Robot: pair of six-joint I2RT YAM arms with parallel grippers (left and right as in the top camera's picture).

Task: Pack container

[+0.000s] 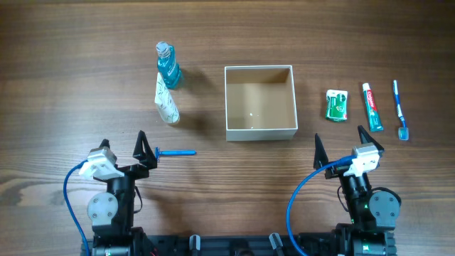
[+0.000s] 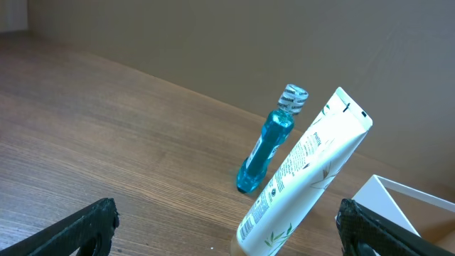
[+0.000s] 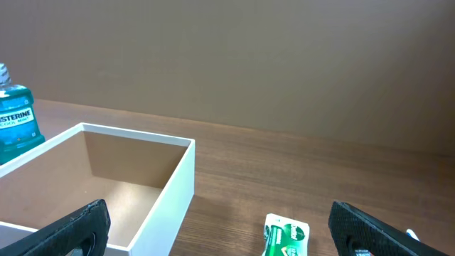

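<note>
The container (image 1: 260,132), a square white box with a tan inside, stands empty at the table's middle; it also shows in the right wrist view (image 3: 178,186). Left of it lie a blue mouthwash bottle (image 1: 168,66) and a white tube (image 1: 167,104), both seen in the left wrist view, bottle (image 2: 264,144) and tube (image 2: 302,174). A blue razor (image 1: 176,152) lies by my left gripper (image 1: 122,148), which is open and empty. Right of the container lie a green soap packet (image 1: 337,104), a toothpaste tube (image 1: 372,107) and a blue toothbrush (image 1: 400,109). My right gripper (image 1: 341,148) is open and empty.
The table is brown wood. The items sit in a row across the far half; both arm bases stand at the front edge. The soap packet (image 3: 286,235) lies just ahead of the right gripper's fingers.
</note>
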